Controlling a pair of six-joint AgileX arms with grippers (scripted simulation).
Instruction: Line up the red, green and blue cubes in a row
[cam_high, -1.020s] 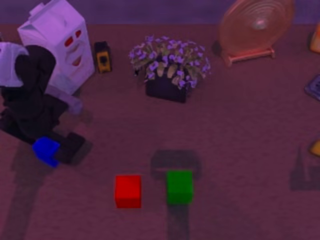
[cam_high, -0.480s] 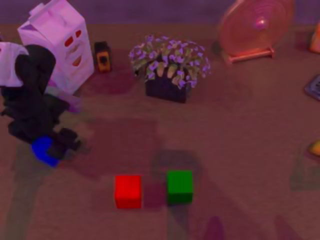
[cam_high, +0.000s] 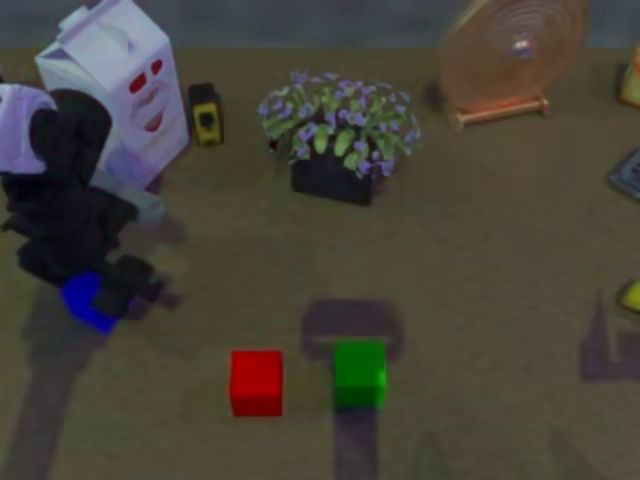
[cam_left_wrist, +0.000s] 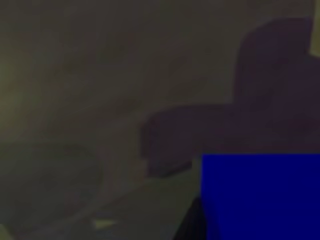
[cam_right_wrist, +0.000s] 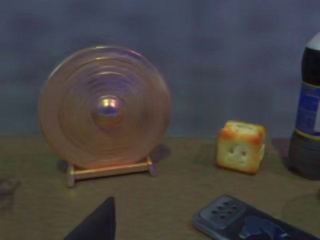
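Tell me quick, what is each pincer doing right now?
Left pincer: closed on the blue cube, at the table's left side.
Right pincer: not visible in the top view; its state cannot be told.

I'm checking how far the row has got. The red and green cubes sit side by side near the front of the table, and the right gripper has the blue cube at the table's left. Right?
Nearly: it is the left gripper that has the blue cube, as the top view shows. The red cube and green cube do sit side by side.

The left arm reaches over the table's left side, its gripper (cam_high: 112, 296) closed (holding something); right arm unseen.
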